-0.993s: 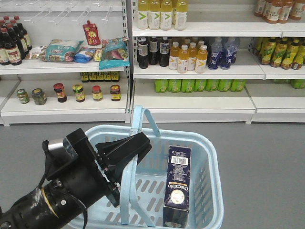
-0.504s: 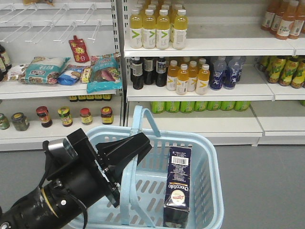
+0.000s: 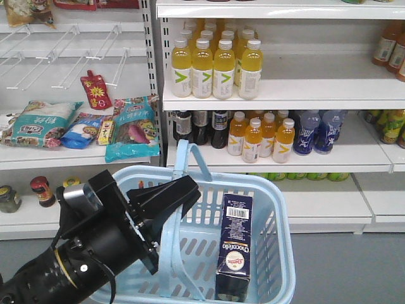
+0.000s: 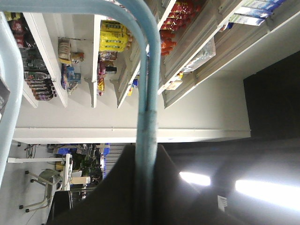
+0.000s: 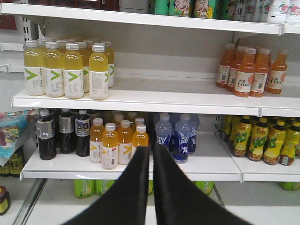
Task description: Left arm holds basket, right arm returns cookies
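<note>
Left gripper (image 3: 183, 190): jaws clenching on handle (image 3: 169, 253) of basket (image 3: 283, 221); cookies (image 3: 235, 247) standing upright inside basket, toward its right wall; right gripper (image 5: 151, 152): jaws pressing together, empty, facing shelves (image 5: 187, 101) of bottles (image 5: 65, 70)

We read the basket (image 3: 282, 212) as moulded light-blue plastic, smooth with a slight sheen; its handle (image 4: 146, 75) looks duller and scuffed low down (wrist view, close up). Cookies (image 3: 234, 252) box: printed cardboard, semi-gloss. Left gripper (image 3: 182, 190) and right gripper (image 5: 151, 149): matt black plastic, we think. Left arm (image 3: 95, 253) casing is satin black, with a grey block (image 3: 77, 194) that looks like bare metal. Shelves (image 5: 140, 101): white painted metal, smooth. Bottles (image 3: 215, 63): clear glossy plastic. Snack bags (image 3: 38, 123): shiny crinkled film.
</note>
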Controlling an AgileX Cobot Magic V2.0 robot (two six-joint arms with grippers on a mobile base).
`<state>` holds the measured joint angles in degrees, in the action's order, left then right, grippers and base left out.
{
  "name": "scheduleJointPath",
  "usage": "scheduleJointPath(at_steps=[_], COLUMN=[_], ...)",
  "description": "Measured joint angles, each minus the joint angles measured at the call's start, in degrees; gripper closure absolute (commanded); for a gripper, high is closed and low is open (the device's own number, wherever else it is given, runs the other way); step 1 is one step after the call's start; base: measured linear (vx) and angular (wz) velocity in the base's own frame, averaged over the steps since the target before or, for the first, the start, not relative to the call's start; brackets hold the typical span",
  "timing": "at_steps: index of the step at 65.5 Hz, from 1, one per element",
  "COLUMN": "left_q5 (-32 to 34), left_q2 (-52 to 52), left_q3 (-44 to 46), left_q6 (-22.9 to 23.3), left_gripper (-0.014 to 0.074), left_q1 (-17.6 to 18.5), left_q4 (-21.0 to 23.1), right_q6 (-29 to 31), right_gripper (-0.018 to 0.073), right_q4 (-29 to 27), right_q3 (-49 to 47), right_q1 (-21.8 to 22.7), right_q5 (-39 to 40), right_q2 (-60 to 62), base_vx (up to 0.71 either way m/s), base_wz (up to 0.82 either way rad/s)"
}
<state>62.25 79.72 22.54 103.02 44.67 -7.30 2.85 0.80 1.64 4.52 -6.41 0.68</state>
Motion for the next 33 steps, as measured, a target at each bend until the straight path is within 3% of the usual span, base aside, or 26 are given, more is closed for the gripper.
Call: scheduleJointPath(at_steps=[33], left_q5=[0.0], left_q2=[0.0], left_q3=[0.0], left_q6=[0.0], left_gripper=[0.0599], left_q1=[0.0], left_q4=[0.18], right_q6=[0.0], right_gripper=[0.0565], right_q4=[0.0], right_q3=[0.0], right_q1=[0.0], right_q5=[0.0], right_q2=[0.0], base_vx=[0.33], base_wz=[-0.04])
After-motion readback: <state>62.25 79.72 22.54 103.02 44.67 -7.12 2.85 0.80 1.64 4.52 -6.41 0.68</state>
